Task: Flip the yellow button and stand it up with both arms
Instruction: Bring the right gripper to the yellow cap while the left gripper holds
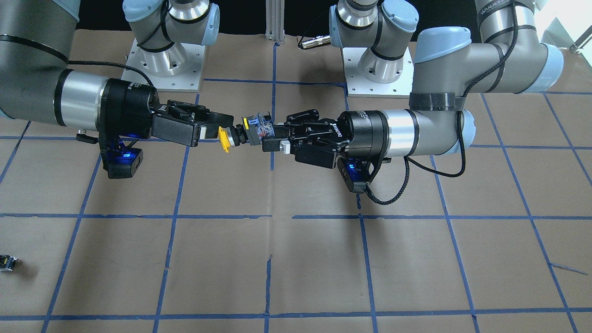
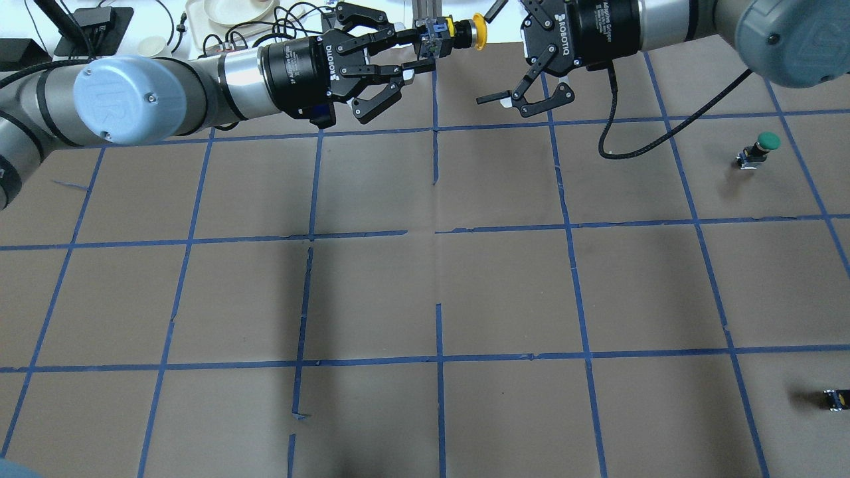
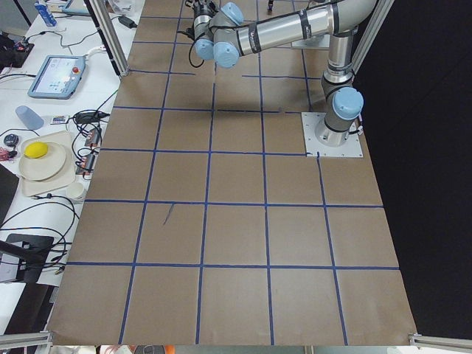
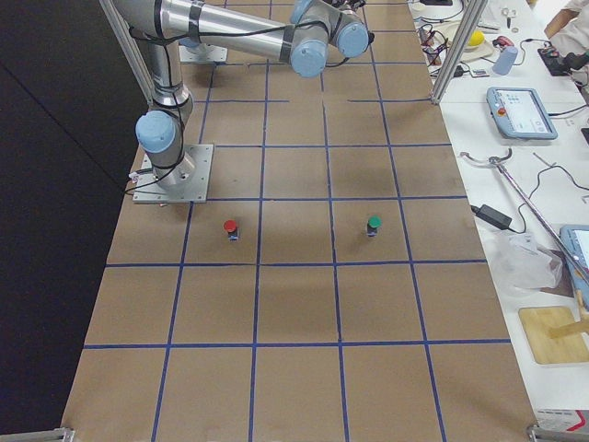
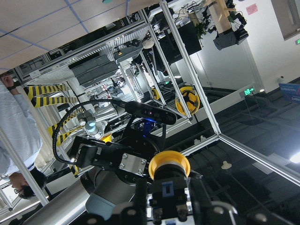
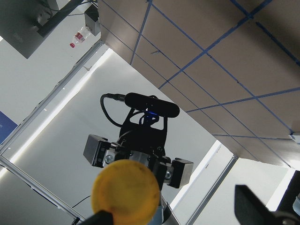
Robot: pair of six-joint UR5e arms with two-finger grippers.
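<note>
The yellow button (image 1: 225, 138) is held in the air on its side, with its yellow cap toward the right gripper. My left gripper (image 1: 270, 135) is shut on the button's black-grey body (image 2: 433, 41). My right gripper (image 1: 210, 127) is open. Its fingertips (image 2: 489, 98) stand wide apart level with the cap (image 2: 478, 32) and do not touch it. In the left wrist view the cap (image 5: 169, 165) sits above the body held between my fingers. In the right wrist view the cap (image 6: 125, 192) faces the camera, with the left gripper (image 6: 140, 157) behind it.
A green-capped button (image 2: 764, 147) stands on the brown table at the right. A red-capped button (image 4: 230, 227) stands near the right arm's base. Its small black-white body shows at the far right edge. Blue tape lines grid the table (image 2: 438, 279).
</note>
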